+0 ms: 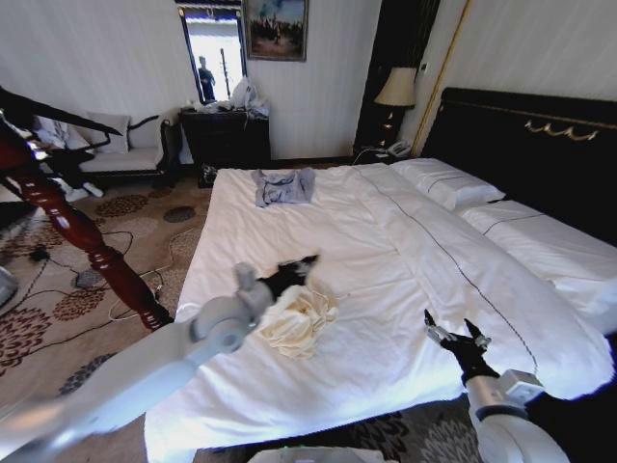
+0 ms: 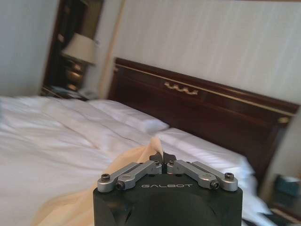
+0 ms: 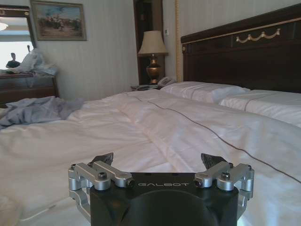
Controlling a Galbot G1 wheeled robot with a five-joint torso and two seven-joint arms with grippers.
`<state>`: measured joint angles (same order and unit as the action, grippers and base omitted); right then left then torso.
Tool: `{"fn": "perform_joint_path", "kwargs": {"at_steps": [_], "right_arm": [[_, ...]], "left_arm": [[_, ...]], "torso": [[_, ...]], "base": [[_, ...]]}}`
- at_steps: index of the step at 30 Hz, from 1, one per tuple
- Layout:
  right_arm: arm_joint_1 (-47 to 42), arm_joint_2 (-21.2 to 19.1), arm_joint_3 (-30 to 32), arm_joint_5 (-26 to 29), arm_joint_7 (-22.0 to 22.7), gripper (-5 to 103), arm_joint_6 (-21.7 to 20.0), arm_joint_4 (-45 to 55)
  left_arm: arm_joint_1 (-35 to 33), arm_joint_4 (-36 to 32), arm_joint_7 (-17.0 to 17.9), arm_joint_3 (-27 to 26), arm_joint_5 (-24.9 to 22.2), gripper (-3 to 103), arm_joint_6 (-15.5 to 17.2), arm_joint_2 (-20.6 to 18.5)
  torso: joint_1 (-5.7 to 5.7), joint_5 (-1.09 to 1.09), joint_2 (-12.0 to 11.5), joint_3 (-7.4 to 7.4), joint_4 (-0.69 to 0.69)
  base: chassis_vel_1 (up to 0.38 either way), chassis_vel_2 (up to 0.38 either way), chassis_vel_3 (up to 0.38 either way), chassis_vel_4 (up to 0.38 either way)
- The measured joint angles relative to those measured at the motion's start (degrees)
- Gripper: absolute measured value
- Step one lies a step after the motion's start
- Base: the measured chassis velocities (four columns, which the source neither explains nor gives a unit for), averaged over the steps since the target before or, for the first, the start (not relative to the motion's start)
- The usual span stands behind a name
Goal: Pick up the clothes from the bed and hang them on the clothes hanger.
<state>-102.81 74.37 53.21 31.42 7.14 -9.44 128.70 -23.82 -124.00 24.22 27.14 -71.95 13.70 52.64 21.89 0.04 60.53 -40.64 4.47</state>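
Note:
The clothes (image 1: 297,322), a crumpled cream garment, lie near the foot of the bed (image 1: 386,241). My left gripper (image 1: 297,269) is just above their far edge, shut on a pinch of the cream fabric (image 2: 141,157), which hangs from its tips in the left wrist view (image 2: 163,157). My right gripper (image 1: 457,335) stands open over the white sheet to the right of the clothes, nothing between its fingers (image 3: 160,162). The clothes hanger is in view at the left.
A small grey-blue garment (image 1: 284,185) lies at the bed's far left edge. The clothes hanger's reddish-brown wooden post (image 1: 82,241) leans over the carpet on the left, with cables on the floor. Pillows (image 1: 453,183) and the dark headboard (image 1: 525,145) are on the right.

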Motion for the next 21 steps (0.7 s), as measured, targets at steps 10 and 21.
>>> {"fn": "perform_joint_path", "kwargs": {"at_steps": [10, 21], "right_arm": [[1.0, -0.8, 1.0, 0.4, 1.8, 100, -1.1, -2.4], [1.0, -1.1, 1.9, 1.1, 3.2, 100, -2.1, -2.9]], "left_arm": [[-1.7, 7.1, 4.0, 4.6, -1.1, -3, 2.4, 8.1], [-5.4, 8.5, 3.3, 2.0, -2.9, 38, 7.7, 7.8]], "torso": [[-0.01, -0.02, 0.0, 0.0, -0.03], [-0.01, -0.04, 0.0, 0.0, -0.02]], "base": [[0.0, 0.0, 0.0, 0.0], [0.0, 0.0, 0.0, 0.0]]}}
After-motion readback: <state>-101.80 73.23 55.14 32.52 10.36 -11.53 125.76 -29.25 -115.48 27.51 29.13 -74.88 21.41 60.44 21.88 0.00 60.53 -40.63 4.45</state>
